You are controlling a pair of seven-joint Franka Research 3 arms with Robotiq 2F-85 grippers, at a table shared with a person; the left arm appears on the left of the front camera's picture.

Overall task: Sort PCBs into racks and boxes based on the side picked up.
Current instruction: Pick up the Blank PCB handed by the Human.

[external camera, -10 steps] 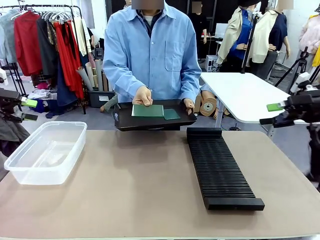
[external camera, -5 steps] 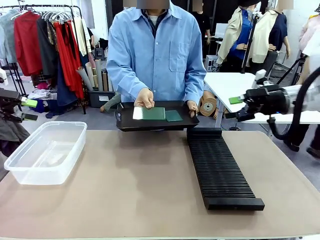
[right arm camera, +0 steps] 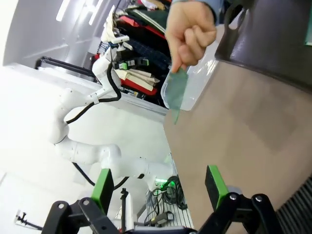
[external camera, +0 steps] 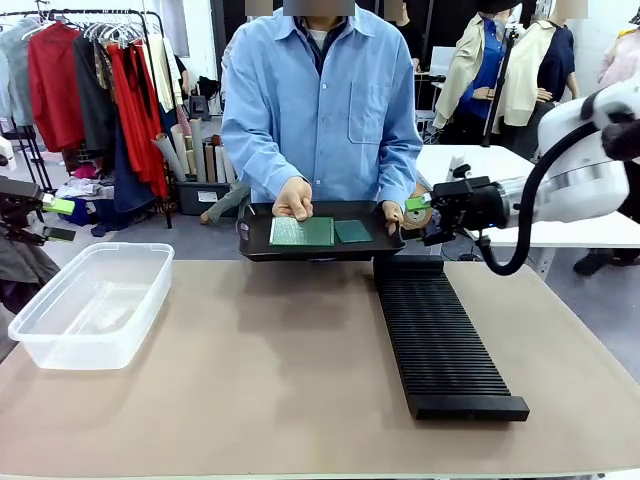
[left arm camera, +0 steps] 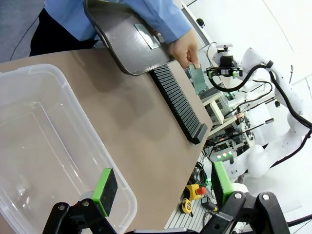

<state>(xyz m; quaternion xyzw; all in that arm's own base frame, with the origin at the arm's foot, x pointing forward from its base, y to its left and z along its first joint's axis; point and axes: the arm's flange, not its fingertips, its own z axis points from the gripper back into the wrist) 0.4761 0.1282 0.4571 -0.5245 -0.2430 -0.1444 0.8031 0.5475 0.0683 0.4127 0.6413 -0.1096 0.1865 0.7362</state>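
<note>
Front view, biggest first: the tan table (external camera: pixel 250 380) carries the clear tub (external camera: pixel 90 350) on the robot's left and the black slotted rack (external camera: pixel 440 345) right of centre, running from the far edge toward the camera. No boards show in either.

At the far edge a person holds a shallow black tray (external camera: pixel 320 247) just above the tabletop, its right end touching or just over the rack's far end. Two PCBs (external camera: pixel 303 231) show side by side, a larger, lighter one held up on the left and a smaller, darker one flat in the tray on the right. One hand (external camera: pixel 292 198) holds the lighter board's top edge.

The right gripper (external camera: pixel 422 220) hangs just beside the tray's right end with its jaws spread wide and nothing between them. In the right wrist view the same hand (right arm camera: pixel 192 29) pinches the lighter board (right arm camera: pixel 176 92) by its top edge, so that it hangs down ahead of the green pads (right arm camera: pixel 103 187), apart from them. In the left wrist view this board sits just beside that gripper, with a gap between them.

The left gripper (external camera: pixel 55 220) hangs at the table's left, jaws also wide and empty, over the tub's rim in its own wrist view, well apart from every board.
</note>
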